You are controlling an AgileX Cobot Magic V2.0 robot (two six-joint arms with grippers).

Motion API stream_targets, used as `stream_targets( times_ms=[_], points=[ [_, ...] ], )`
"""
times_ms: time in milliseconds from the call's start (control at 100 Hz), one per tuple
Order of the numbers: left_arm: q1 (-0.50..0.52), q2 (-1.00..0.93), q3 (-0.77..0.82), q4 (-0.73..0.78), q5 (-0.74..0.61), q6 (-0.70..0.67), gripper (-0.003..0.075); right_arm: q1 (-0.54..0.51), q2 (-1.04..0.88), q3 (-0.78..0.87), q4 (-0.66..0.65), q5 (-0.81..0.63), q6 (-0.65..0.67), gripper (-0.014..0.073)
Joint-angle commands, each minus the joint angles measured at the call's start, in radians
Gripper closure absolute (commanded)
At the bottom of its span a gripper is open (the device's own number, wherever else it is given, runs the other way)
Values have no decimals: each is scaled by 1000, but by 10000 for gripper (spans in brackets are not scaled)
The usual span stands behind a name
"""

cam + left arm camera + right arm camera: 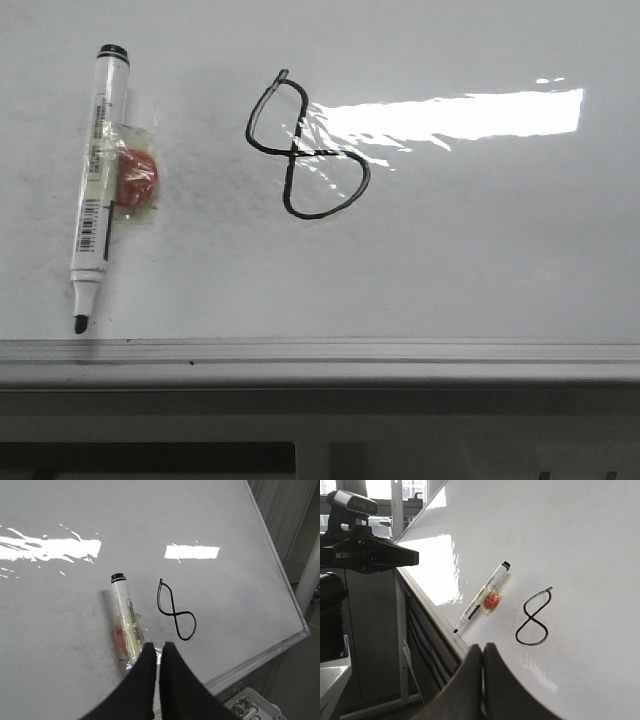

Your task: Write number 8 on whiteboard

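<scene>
A black number 8 [305, 150] with two slanted loops is drawn near the middle of the whiteboard [480, 260]. It also shows in the left wrist view [176, 611] and the right wrist view [534, 617]. A white marker [100, 175] with a black tip lies uncapped at the left, a red lump taped to it. It also shows in the left wrist view [126, 617] and the right wrist view [482, 603]. My left gripper [158, 645] is shut and empty, above the marker's lower end. My right gripper [483, 647] is shut and empty, near the board's bottom rim. Neither gripper shows in the front view.
The board's grey metal bottom rim [320, 352] runs along the front. Bright glare [450, 118] lies right of the 8. In the right wrist view the left arm's black camera mount [365, 552] sits off the board's left side.
</scene>
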State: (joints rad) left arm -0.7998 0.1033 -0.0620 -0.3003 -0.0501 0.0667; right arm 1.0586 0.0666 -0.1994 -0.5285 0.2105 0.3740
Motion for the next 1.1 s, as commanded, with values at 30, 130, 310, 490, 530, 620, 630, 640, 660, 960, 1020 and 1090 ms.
stream_targets(
  times_ms=[30,130,310,490,530,620,630,640,660,960,1020,1090],
  points=[
    [2,9,-27,4,-67,-3,741,-1,4,-20,-24,-72,1,659],
    [2,9,-27,4,-67,-3,741,-1,4,-20,-24,-72,1,659],
    [2,9,-27,4,-67,-3,741,-1,4,-20,-24,-72,1,659],
    [38,9,-25,79,-59,-3,741,-1,4,-20,-24,-72,1,659],
    [77,9,-20,103,-49,-3,741,-1,4,-20,-24,-72,1,659],
    [190,7,10,123,-47,-11,741,-1,4,-20,-24,-72,1,659],
    [212,7,16,130,-49,-16,741,-1,4,-20,-24,-72,1,659],
    [222,7,19,133,-49,-16,741,-1,4,-20,-24,-72,1,659],
    [256,7,28,142,-49,-16,741,-1,4,-20,-24,-72,1,659],
    [649,-89,70,241,128,-105,741,-1,4,-20,-24,-72,1,659],
    [707,-116,79,241,134,-117,741,-1,4,-20,-24,-72,1,659],
    [760,-139,95,239,128,-131,741,-1,4,-20,-24,-72,1,659]
  ],
)
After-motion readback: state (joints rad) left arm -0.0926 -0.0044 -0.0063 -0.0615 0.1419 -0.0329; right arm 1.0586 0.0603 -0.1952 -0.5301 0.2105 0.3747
